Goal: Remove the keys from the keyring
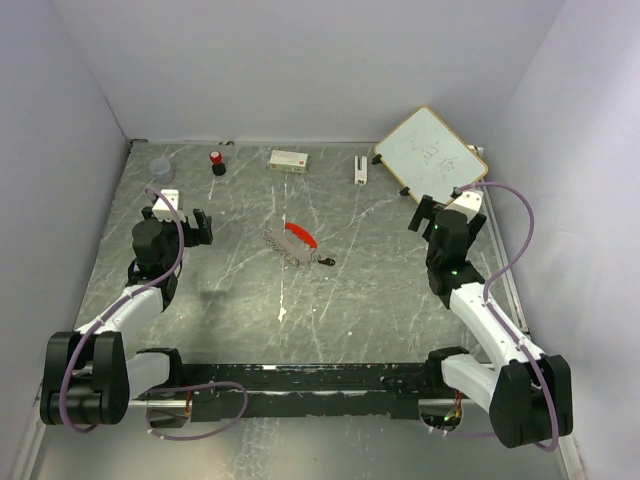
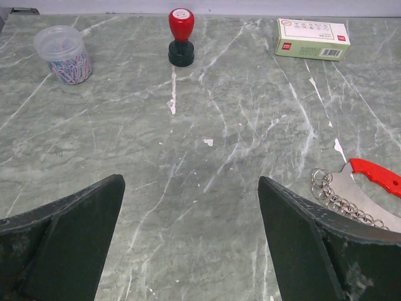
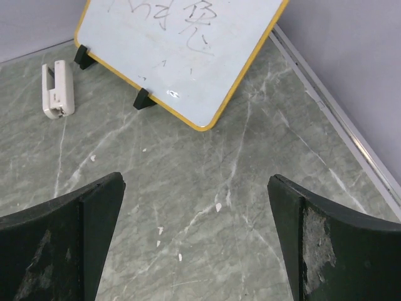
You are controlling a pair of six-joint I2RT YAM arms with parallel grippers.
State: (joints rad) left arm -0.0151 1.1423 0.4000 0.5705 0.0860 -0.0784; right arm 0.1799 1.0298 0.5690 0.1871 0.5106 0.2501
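Top: bunch of thin silver-grey metal keys (image 1: pixel 288 246) lies flat mid-table, well apart from both arms. Left gripper (image 1: pixel 203 228) and right gripper (image 1: pixel 424 213) have jaws wide and empty. The keys are likely light, stiff and slippery; pinch a raised edge or the red plastic grip (image 1: pixel 300 234).
Left wrist: bunch cut off by frame edge and own finger; ring layout is unclear.
Right wrist: keys not in view.

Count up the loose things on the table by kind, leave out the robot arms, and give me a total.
Bunch of keys: 1
Jar of paper clips: 1
Red-topped stamp: 1
Small cardboard box: 1
White stapler: 1
Whiteboard: 1
Total: 6
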